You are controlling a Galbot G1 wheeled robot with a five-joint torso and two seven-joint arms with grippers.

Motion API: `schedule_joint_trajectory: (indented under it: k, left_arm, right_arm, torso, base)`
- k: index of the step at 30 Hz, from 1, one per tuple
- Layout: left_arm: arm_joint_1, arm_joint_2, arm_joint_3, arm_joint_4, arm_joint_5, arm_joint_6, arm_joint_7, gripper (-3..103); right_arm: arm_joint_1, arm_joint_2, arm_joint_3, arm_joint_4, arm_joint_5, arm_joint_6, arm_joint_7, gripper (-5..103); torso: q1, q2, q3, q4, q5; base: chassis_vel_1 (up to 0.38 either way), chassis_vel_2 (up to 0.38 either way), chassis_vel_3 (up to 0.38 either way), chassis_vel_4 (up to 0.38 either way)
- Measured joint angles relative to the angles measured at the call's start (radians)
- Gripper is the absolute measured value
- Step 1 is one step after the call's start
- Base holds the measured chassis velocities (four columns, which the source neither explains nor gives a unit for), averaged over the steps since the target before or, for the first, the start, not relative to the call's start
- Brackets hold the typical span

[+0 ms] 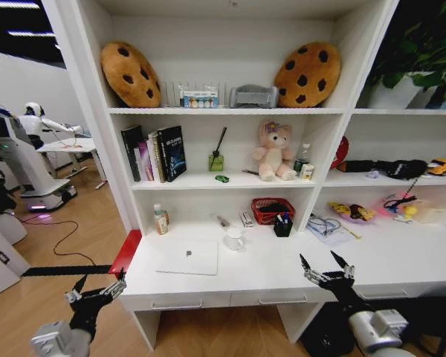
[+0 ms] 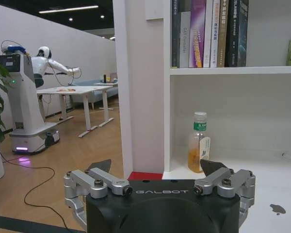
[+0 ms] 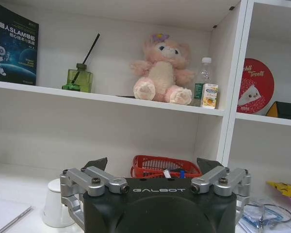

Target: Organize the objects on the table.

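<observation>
On the long white worktop (image 1: 282, 264) under the shelving lie the task's things: a closed silver laptop with an Apple logo (image 1: 187, 257) toward the left end, flat on the surface, and a white ceramic mug (image 1: 234, 239) just to its right. Behind them, near the back wall, stand a small bottle of amber drink with a whitish cap (image 1: 160, 219) at the left, a red wire basket (image 1: 271, 210) and a black pen cup (image 1: 283, 225) touching its front corner — loose cables and papers (image 1: 325, 227) lie further right. The left gripper (image 1: 97, 289) hovers well above table height, off the worktop's left end over the wooden floor, its fingers spread apart and holding nothing (the left wrist view shows the bottle (image 2: 199, 142) ahead between them). The right gripper (image 1: 328, 268) hangs over the front edge of the worktop right of centre, also open and empty — its wrist view looks toward the basket (image 3: 165, 168) and mug (image 3: 56, 209).
</observation>
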State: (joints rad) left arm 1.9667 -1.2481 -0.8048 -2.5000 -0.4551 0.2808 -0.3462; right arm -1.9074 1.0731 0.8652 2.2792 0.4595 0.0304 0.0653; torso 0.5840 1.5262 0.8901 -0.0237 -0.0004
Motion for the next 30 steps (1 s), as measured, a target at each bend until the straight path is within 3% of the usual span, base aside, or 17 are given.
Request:
schedule_joint_trajectory:
  k: [15,30]
  left_arm:
    - [0.0,0.0,0.0,0.0,0.0,0.0,0.001,100]
    - [0.0,0.0,0.0,0.0,0.0,0.0,0.0,100]
  right_arm:
    - [0.0,0.0,0.0,0.0,0.0,0.0,0.0,100]
    - [0.0,0.0,0.0,0.0,0.0,0.0,0.0,100]
  torso:
    - [0.0,0.0,0.0,-0.0001,0.0003]
    - [0.0,0.0,0.0,-0.0003,0.0009]
  base:
    - [0.023,-0.066,-0.043,0.082]
    - [0.215,-0.276,-0.221,0.278]
